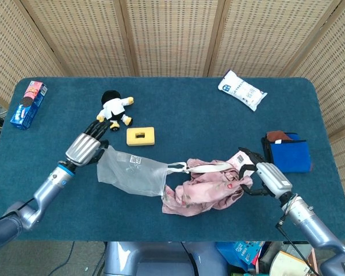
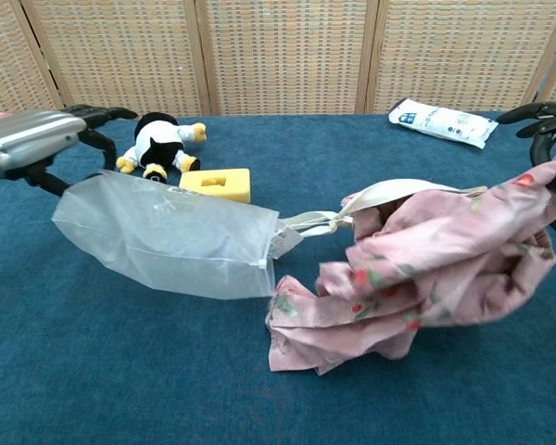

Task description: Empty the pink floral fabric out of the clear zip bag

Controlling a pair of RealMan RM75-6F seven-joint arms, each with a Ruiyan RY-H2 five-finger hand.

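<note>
The pink floral fabric (image 1: 206, 187) (image 2: 426, 269) hangs outside the clear zip bag (image 1: 129, 171) (image 2: 167, 236), drooping onto the blue table. A white strap of the fabric still runs to the bag's mouth. My right hand (image 1: 265, 178) (image 2: 547, 125) grips the fabric's right end, lifted off the table. My left hand (image 1: 87, 146) (image 2: 37, 139) holds the closed end of the bag, lifted at the left. The bag looks empty apart from the strap tip at its opening.
A yellow block (image 1: 140, 135) and a panda plush (image 1: 114, 109) lie just behind the bag. A white pouch (image 1: 241, 90) lies at the back right, a blue wallet (image 1: 287, 154) at the right edge, a snack box (image 1: 27, 103) far left. White paper lies behind the right hand.
</note>
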